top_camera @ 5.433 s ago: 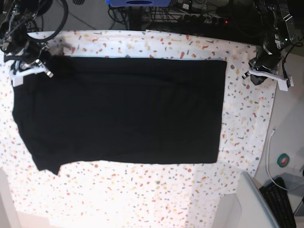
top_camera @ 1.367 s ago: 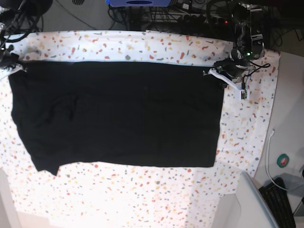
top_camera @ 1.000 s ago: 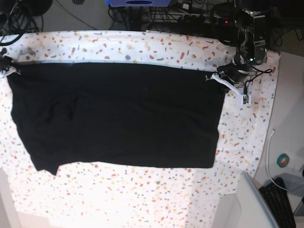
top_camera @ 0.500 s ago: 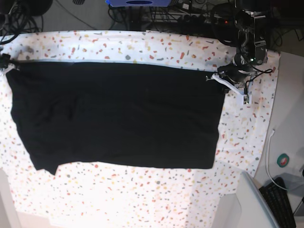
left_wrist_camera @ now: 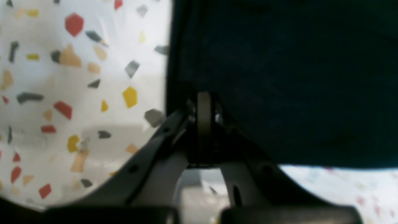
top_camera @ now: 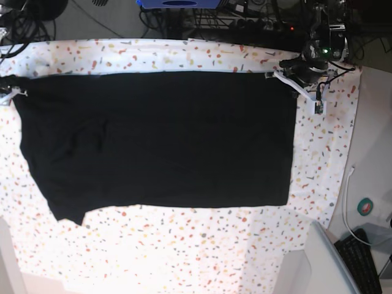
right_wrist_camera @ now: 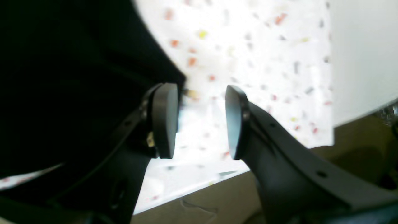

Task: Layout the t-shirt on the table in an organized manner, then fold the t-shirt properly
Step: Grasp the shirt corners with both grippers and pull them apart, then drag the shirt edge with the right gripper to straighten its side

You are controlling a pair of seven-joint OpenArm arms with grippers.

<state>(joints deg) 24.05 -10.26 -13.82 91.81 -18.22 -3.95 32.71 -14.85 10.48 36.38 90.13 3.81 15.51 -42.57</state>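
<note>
The t-shirt (top_camera: 159,138) lay flat across the table (top_camera: 184,55). The left gripper (left_wrist_camera: 203,105) pinched its corner; the right gripper (right_wrist_camera: 200,119) stood parted, cloth just beside one pad, a keyboard (top_camera: 361,260) well apart

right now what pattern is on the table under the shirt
White with scattered red, orange, yellow and grey flecks on the table, sharpest in the left wrist view beside the black shirt.
</note>
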